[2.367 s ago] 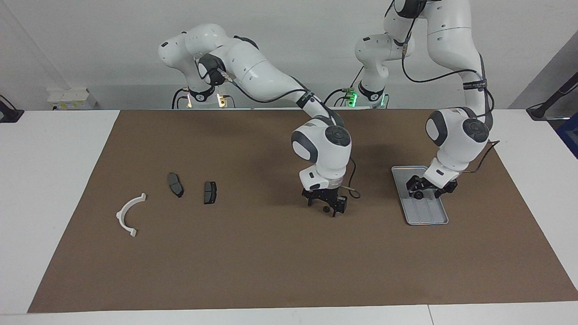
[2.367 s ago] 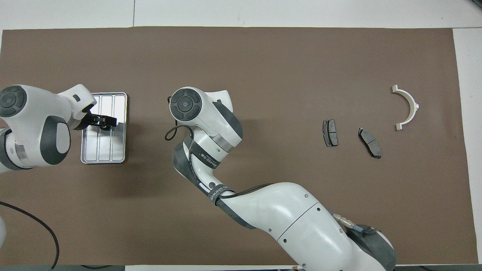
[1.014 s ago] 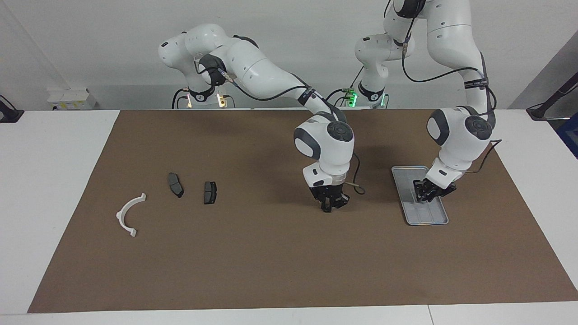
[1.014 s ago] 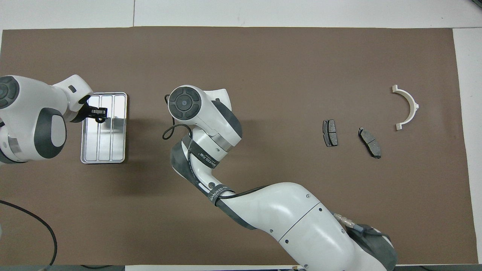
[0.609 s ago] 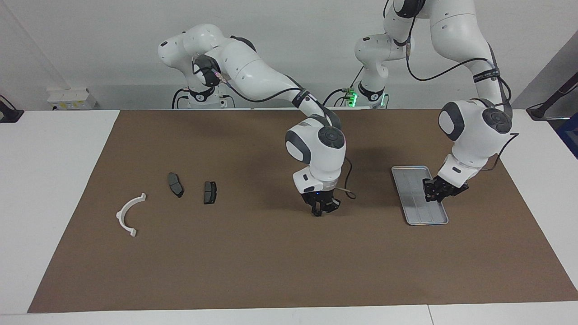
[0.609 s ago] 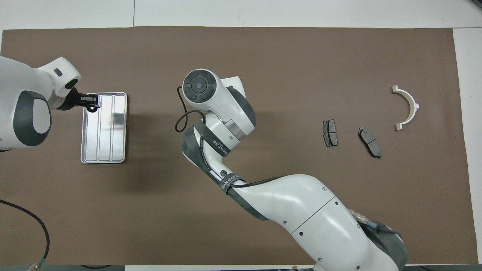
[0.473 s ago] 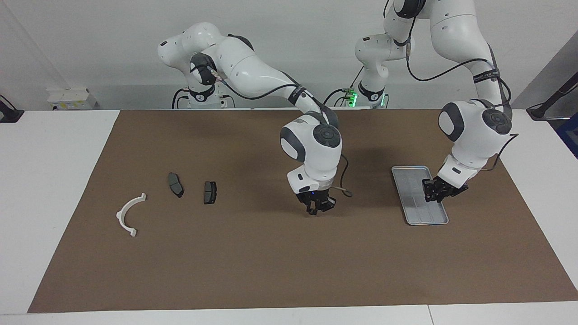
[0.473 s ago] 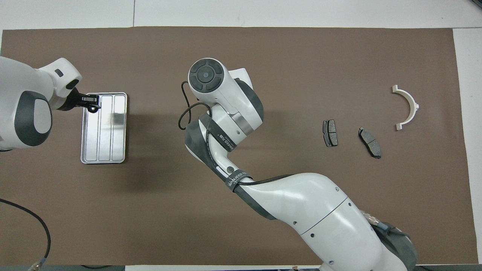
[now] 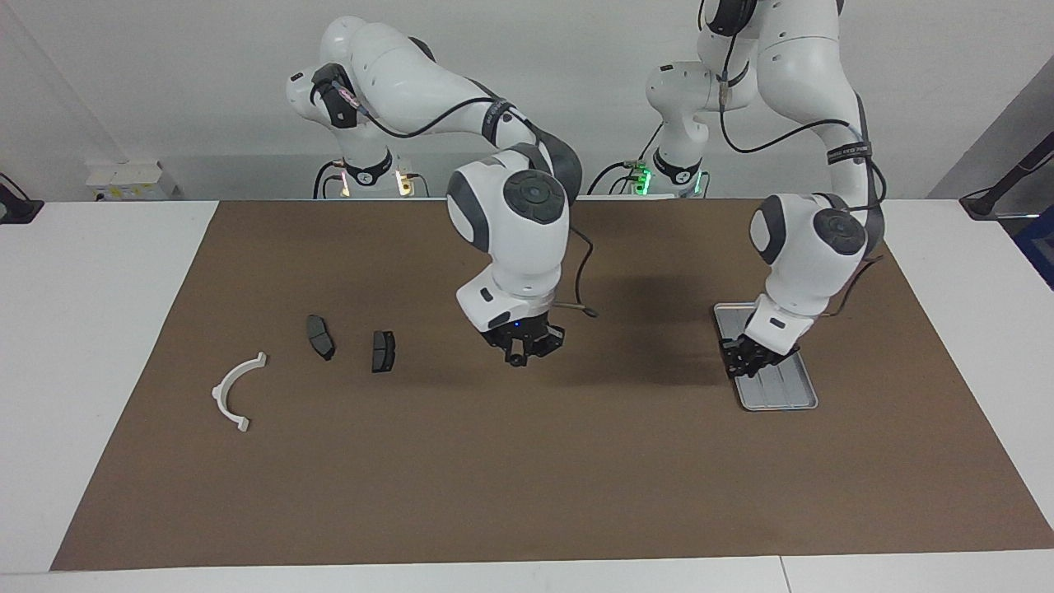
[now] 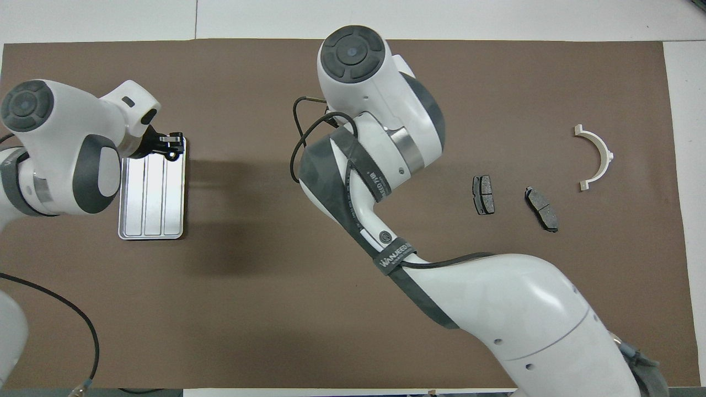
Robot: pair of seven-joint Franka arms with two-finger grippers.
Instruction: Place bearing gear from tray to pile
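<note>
Facing view: the right gripper [image 9: 517, 356] hangs over the brown mat [image 9: 527, 478], well apart from the tray [image 9: 786, 399] toward the right arm's end of the table. Its fingertips are clenched on a small dark round piece, taken to be the bearing gear [image 9: 516, 361], which is thus off the tray and in the air. The pile lies farther from the tray in the same direction. It consists of two dark brake pads [image 9: 319, 337] [image 9: 383, 352] and a white half-ring [image 9: 219, 394], all lying flat and apart from one another. The left gripper [image 9: 743, 361] is low over the tray's edge on the side toward the pile, and whether it grips anything cannot be told. In the overhead view the right arm's wrist hides its own gripper and the gear. Handling, as a judgement: the gear looks like a stiff, small, probably metal part, light for its grip but smooth and inclined to roll or slip. A pinch across its rim or flat faces, centred between the fingertips, should hold it best. It is best released low, just beside the pads, so that it does not roll away.
</note>
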